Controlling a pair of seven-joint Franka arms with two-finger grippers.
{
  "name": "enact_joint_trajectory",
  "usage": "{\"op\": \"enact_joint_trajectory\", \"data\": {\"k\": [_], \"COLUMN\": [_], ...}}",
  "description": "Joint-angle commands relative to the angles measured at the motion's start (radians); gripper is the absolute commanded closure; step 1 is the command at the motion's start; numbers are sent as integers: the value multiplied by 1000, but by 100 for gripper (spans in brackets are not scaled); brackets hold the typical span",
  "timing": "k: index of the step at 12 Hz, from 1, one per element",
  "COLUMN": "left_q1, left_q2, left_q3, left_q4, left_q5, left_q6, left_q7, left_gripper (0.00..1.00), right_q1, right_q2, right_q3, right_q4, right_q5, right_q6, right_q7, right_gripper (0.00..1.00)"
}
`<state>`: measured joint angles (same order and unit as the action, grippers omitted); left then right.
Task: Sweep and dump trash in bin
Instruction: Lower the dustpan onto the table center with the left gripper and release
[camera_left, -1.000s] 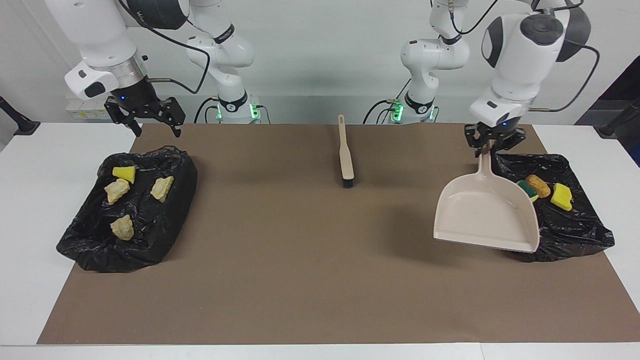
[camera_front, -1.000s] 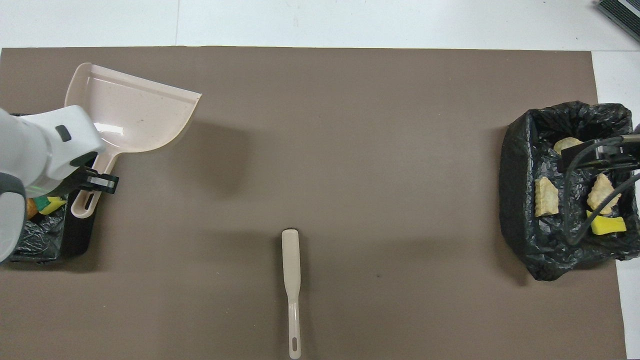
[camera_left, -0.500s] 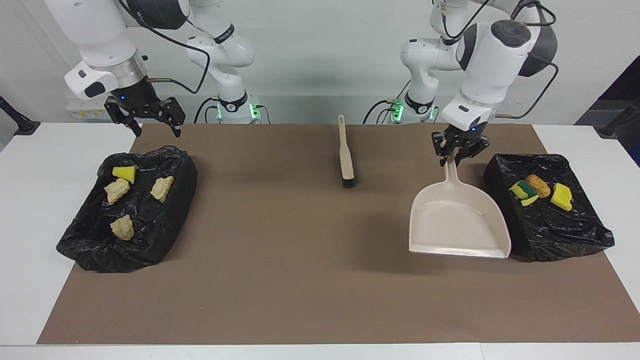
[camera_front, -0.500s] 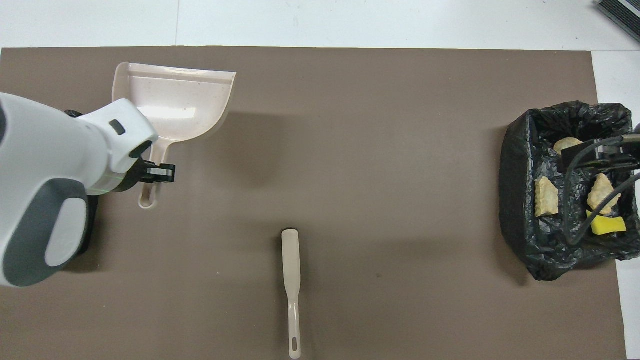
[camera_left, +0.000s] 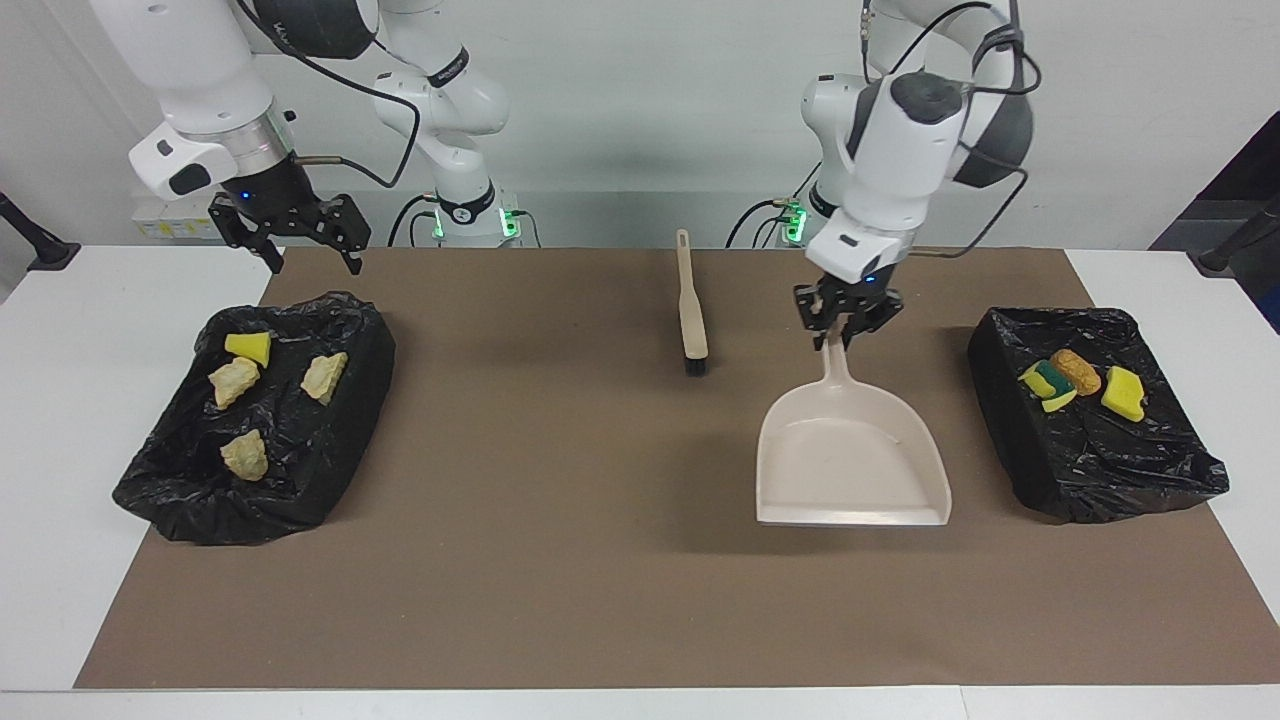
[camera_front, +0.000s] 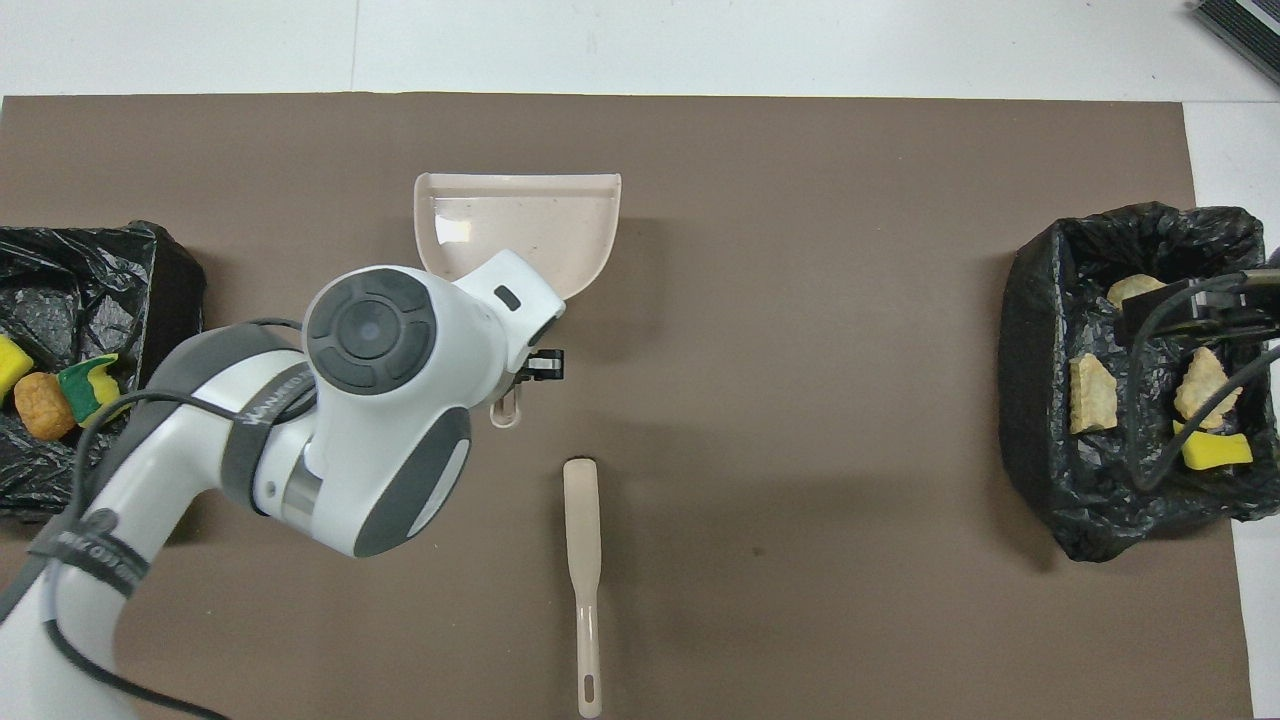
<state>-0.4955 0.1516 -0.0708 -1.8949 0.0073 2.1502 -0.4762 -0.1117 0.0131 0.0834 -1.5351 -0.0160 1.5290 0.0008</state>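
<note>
The left gripper (camera_left: 846, 322), shut on the handle of a pale beige plastic dustpan (camera_left: 850, 462), holds the empty pan raised over the brown table mat (camera_left: 560, 560), its shadow lying apart beneath it, between the black-bristled beige hand brush (camera_left: 689, 310) and the black-bag-lined bin at the left arm's end (camera_left: 1010, 440). The trash sits in two places: yellow sponge pieces (camera_left: 1124, 392) and a golden-brown nugget (camera_left: 1076, 371) in that bin, and pale bread-like chunks (camera_left: 234, 381) with one yellow wedge (camera_left: 248, 346) in the black-bag-lined bin at the right arm's end (camera_left: 330, 470). No scraps show on the mat, so the dumping step looks complete and the pan appears bound for set-down; the next move likely calls for lowering it flat onto the mat near the brush, at about four o'clock from the brush head in the facing view, before loosening the grip. The right gripper (camera_left: 313, 245) waits, fingers spread wide and empty, over its bin. The facing view shows the grip on the handle and the pan's height; in the overhead view the left arm's bulk hides most of that gripper, though the handle's end loop (camera_front: 505, 411) pokes out at six o'clock of the pan, and the right gripper shows only partly at the frame edge.
</note>
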Motion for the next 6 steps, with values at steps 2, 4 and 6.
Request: {"op": "enact_joint_trajectory", "data": {"k": [2, 4, 6], "left_q1": [-83, -104, -115], "left_q2": [34, 54, 62], "left_q3": [20, 20, 20], "left_q4": [14, 28, 27], "left_q5": [-1, 0, 0], "left_q6": [34, 36, 46], "left_q7": [-56, -65, -71], "left_gripper": [100, 100, 100], "right_q1": [-8, -8, -8], "right_q2": [-21, -21, -21], "right_q3": [6, 6, 6], "right_q4": [-23, -23, -23], "right_q5": [18, 18, 18], "right_q6": [7, 7, 7], "right_q7": [18, 18, 18], "right_gripper": [0, 0, 0]}}
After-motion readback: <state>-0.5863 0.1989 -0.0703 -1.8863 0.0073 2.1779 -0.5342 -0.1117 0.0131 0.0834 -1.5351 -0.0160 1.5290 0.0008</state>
